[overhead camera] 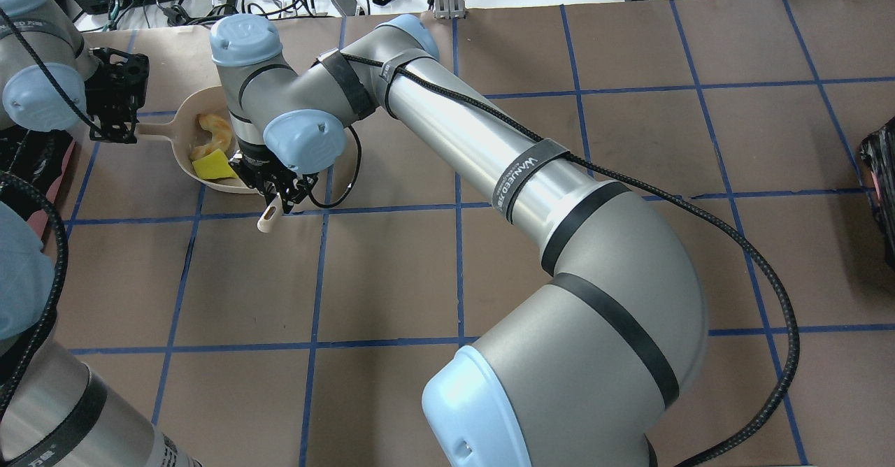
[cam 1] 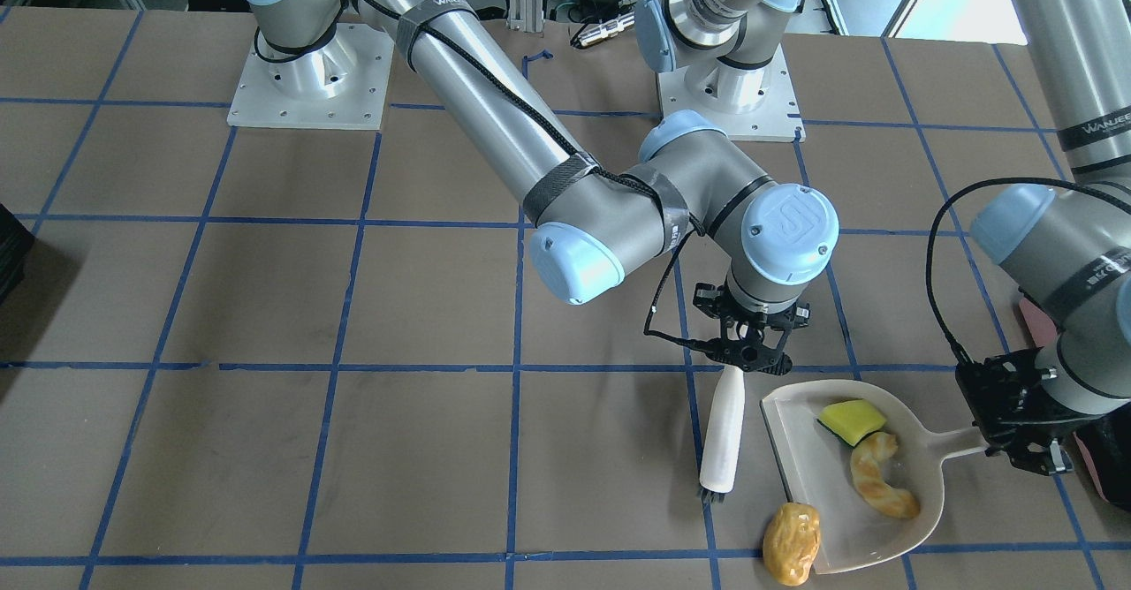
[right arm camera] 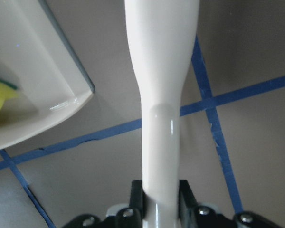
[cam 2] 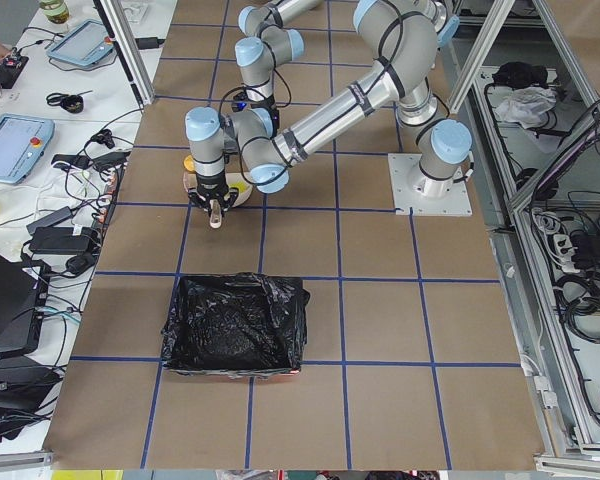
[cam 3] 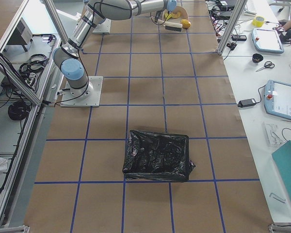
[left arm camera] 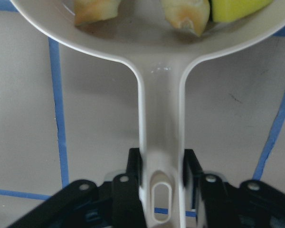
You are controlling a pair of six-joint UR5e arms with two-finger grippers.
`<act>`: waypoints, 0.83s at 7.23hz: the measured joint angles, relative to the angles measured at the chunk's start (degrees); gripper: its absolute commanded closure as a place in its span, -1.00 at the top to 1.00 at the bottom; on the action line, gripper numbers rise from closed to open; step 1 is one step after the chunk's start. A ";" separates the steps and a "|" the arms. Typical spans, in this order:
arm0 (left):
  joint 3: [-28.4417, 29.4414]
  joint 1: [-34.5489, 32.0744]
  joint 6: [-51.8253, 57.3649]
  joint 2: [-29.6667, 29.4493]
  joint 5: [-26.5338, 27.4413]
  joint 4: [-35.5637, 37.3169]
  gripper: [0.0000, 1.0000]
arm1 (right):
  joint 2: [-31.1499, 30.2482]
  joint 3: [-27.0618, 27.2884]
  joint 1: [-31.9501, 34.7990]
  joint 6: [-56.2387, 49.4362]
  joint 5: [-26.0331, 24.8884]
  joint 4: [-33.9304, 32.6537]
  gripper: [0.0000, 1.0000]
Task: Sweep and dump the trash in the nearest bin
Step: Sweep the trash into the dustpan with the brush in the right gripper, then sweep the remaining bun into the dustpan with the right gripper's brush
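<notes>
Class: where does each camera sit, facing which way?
Front: across table, facing robot; left arm, right arm, dustpan.
Overhead: behind robot, looking down; right arm.
Exterior left: left end, over bin; both arms.
Exterior right: right end, over second bin; right arm.
Left wrist: left gripper, dustpan handle.
Right wrist: right gripper, brush.
Both wrist views share dustpan.

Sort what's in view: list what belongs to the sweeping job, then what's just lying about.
Job: brush, white dustpan, yellow wedge, croissant piece, brown lump, black-lined bin.
Lying about: scissors, yellow tape roll, teach pendant.
</notes>
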 measured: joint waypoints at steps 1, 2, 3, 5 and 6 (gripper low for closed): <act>0.08 0.20 0.17 -0.02 0.01 0.00 -1.00 | 1.12 -0.48 -0.86 0.92 0.06 -2.09 -1.00; 0.16 0.26 0.22 -0.10 0.02 0.00 -1.00 | 2.53 -2.02 -1.70 1.71 0.20 -3.56 -1.00; 0.23 0.28 0.27 -0.15 0.02 0.01 -1.00 | 4.17 -4.77 -2.16 2.79 0.28 -4.19 -1.00; 0.30 0.30 0.33 -0.26 -0.02 0.00 -1.00 | 8.06 -11.75 -2.40 2.91 0.91 -4.44 -1.00; 0.33 0.30 0.33 -0.28 0.00 0.00 -1.00 | 9.14 -13.39 -2.42 0.78 1.63 -4.41 -1.00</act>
